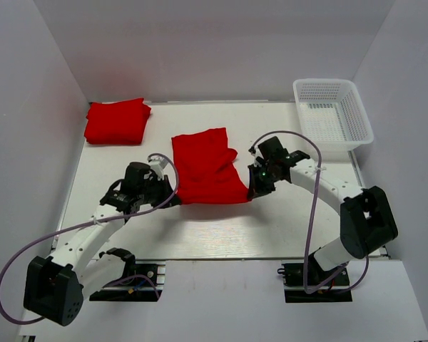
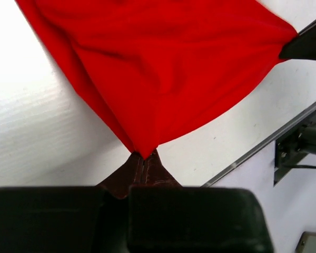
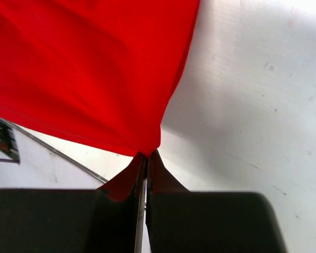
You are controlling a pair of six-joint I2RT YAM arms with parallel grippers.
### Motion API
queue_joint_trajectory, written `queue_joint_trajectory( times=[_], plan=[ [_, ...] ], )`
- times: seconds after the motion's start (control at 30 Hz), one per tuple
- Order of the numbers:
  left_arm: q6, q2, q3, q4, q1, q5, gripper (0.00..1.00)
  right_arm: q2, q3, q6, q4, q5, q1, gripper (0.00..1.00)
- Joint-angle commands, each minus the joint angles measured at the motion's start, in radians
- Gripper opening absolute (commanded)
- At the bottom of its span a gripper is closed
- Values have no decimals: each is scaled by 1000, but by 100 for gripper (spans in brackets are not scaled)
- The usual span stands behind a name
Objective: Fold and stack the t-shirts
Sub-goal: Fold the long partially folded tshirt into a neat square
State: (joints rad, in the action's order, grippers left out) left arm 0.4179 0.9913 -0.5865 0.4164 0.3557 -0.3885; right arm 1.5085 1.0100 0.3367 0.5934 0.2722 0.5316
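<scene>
A bright red t-shirt point(image 1: 207, 167) lies partly folded in the middle of the table, its near edge stretched between both grippers. My left gripper point(image 1: 177, 200) is shut on the shirt's near left corner point(image 2: 145, 150). My right gripper point(image 1: 250, 192) is shut on the near right corner point(image 3: 147, 150). The cloth point(image 2: 163, 63) rises away from the left jaws, and in the right wrist view the t-shirt point(image 3: 84, 68) does the same. A second red t-shirt point(image 1: 116, 120) lies folded at the back left of the table.
A white mesh basket point(image 1: 333, 114) stands at the back right corner. White walls close the table on three sides. The table's near edge point(image 1: 221, 258) runs just behind the arm bases.
</scene>
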Motion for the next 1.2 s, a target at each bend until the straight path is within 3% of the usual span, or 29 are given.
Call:
queue_joint_trajectory(
  times=[0.0, 0.17, 0.37, 0.57, 0.73, 1.17],
  plan=[
    [-2, -29, -128, 102, -8, 52, 0, -34, 122, -31, 104, -51, -12, 0],
    [76, 120, -304, 223, -18, 197, 0, 44, 322, -56, 141, -79, -15, 0],
    [87, 250, -447, 163, -27, 272, 0, 191, 536, -76, 160, -68, -21, 0],
    [87, 369, -581, 174, -38, 445, 0, 344, 809, -73, 213, -67, -31, 0],
    [56, 475, -634, 81, -67, 404, 0, 449, 930, -71, 233, -59, -48, 0],
    [-57, 678, -768, -48, -116, 396, 0, 576, 1019, -76, 157, -25, -96, 0]
  ],
)
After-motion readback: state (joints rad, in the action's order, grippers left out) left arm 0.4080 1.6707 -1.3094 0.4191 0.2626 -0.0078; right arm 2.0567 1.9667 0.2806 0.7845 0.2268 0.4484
